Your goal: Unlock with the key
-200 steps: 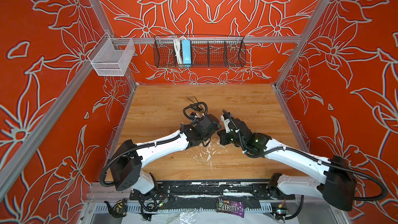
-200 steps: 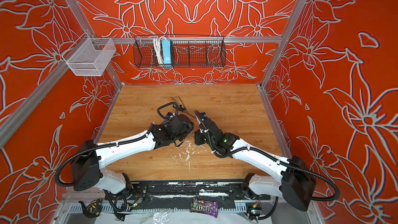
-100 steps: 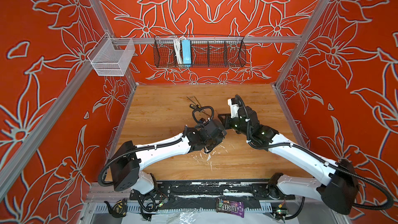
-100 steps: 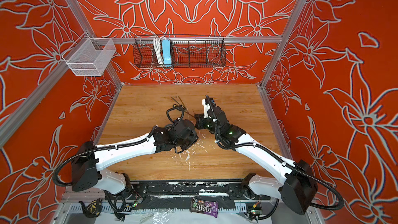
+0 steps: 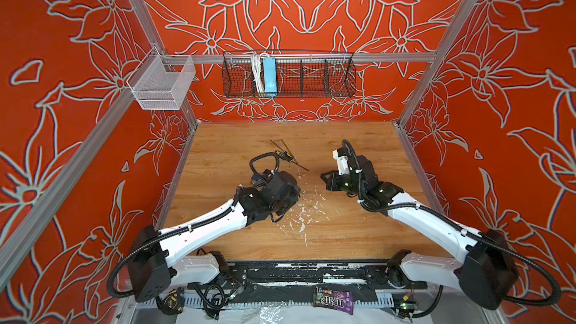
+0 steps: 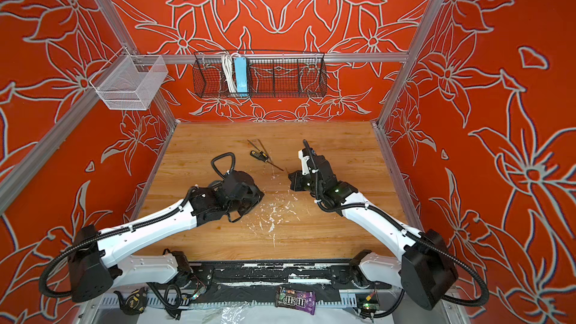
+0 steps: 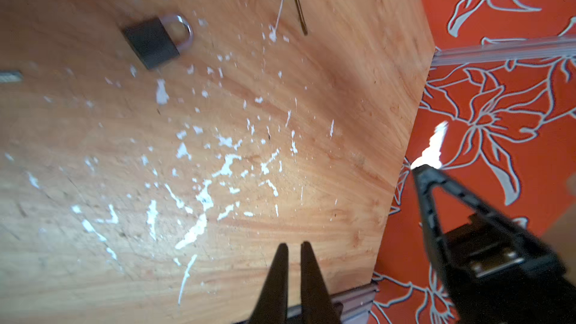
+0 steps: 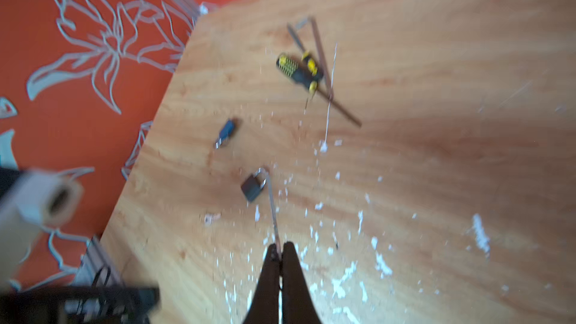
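With your right pincer [image 8: 279, 247] clamped on the key [image 7: 434, 146] and the left pincer [image 7: 293, 249] slightly apart and empty, pin the padlock [image 7: 156, 42] (lying flat on the worktop [image 7: 349, 63] near the screwdriver [image 8: 297, 71]) before lining the key up squarely with its keyhole.

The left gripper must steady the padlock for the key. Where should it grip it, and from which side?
Probably grip the padlock by its dark body, from above, across its two narrow sides. It lies flat on the table, so only those sides are reachable; the rounded shackle would slip, and the end opposite it should stay free for the key.
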`<state>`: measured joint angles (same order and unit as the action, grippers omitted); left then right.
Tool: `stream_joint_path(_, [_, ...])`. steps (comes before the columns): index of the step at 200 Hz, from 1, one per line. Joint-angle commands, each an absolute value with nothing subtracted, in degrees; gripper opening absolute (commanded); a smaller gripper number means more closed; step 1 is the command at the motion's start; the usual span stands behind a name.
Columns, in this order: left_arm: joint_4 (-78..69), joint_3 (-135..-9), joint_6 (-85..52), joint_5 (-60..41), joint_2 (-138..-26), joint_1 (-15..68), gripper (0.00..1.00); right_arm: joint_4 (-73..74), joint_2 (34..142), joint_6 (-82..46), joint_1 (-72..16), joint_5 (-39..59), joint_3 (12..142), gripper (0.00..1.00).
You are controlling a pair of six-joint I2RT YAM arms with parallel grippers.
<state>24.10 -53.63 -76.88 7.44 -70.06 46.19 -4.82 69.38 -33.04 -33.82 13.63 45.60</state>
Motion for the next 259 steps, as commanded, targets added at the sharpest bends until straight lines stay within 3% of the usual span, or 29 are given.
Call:
stream_joint_path(1, [27.21,-53.51,-66.6,5.47,-70.2,39.86,0.23,-5.37,69.76,-32.81,-34.21,20.05,43.71,0.0])
stream_joint_path(18, [31.5,-55.53,-62.46,4.6,-72.45,35.42,0.29,-6.39,70.29,-32.59,-34.23,21.4,42.86,0.0])
stream_joint_path(42, [29.62,-55.08,-58.87,3.29,-75.6,31.22,0.34,-4.1,70.7,-34.27,-34.56,24.49,40.96,0.0])
stream_joint_path(72, [25.87,-55.26,-57.2,-3.32,-82.03,23.85,0.47,-3.81,72.1,-34.08,-34.81,26.79,40.79,0.0])
stream_joint_path(105, [27.63,-61.19,-59.15,0.42,-91.8,20.87,0.56,-1.58,76.28,-34.1,-34.85,29.4,42.12,0.0])
stream_joint_path(123, [27.02,-64.35,-61.59,-0.17,-97.03,18.92,0.7,-2.47,78.35,-33.53,-34.83,30.12,43.71,0.0])
stream_joint_path(147, [28.54,-69.38,-63.63,3.23,-102.43,18.14,0.8,-4.38,79.1,-32.24,-34.72,28.94,45.05,0.0])
stream_joint_path(205, [34.86,-81.89,-57.5,11.26,-112.0,15.87,0.91,-6.73,80.17,-30.87,-34.02,27.67,47.35,0.0])
stream_joint_path(259, [38.44,-88.99,-48.54,9.28,-117.95,12.78,1.0,-6.49,81.03,-31.07,-33.65,28.39,47.63,0.0])
